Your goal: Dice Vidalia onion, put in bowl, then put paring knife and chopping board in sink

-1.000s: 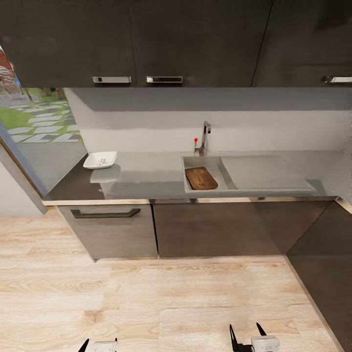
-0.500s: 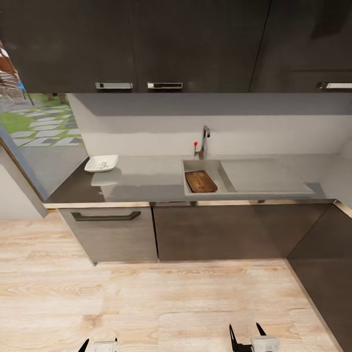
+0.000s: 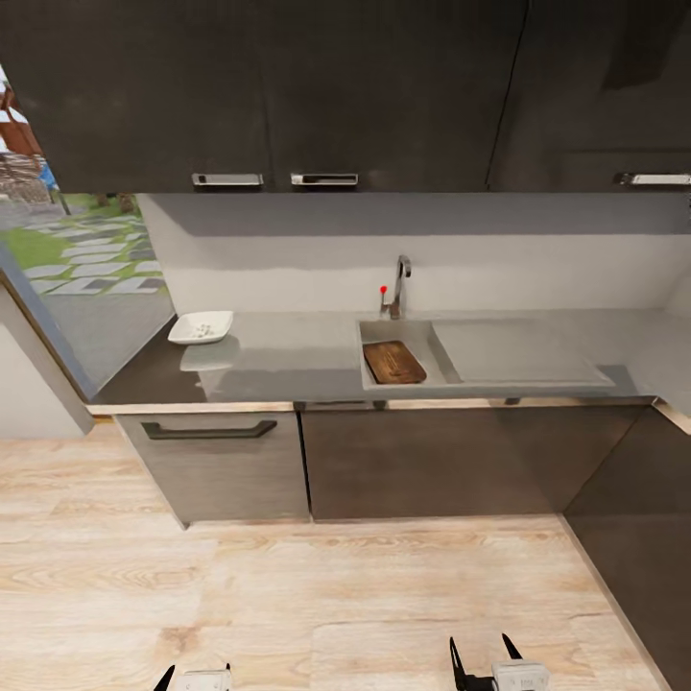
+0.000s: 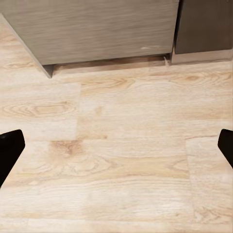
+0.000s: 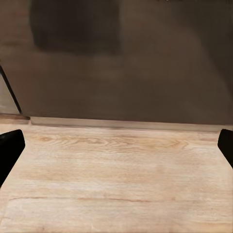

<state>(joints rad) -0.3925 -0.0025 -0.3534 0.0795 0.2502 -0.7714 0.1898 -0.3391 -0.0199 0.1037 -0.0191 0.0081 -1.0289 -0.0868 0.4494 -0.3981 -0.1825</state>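
The left gripper (image 3: 197,675) hangs low over the pale wooden plank floor (image 3: 288,595), jaws spread wide with nothing between them — its dark fingertips (image 4: 9,150) sit at opposite edges of the left wrist view. Far ahead of it, on the long glossy grey countertop (image 3: 278,360), rests the shallow white squarish bowl (image 3: 201,327) with tiny white bits inside. Further right, the rectangular grey steel sink (image 3: 408,360) holds the dark brown wooden chopping board (image 3: 393,362), lying flat in the basin below the curved steel tap (image 3: 398,283). The right gripper (image 3: 485,662) is likewise released and empty, well short of the dark grey cabinet fronts (image 3: 432,461) — they face its jaws across bare floor.
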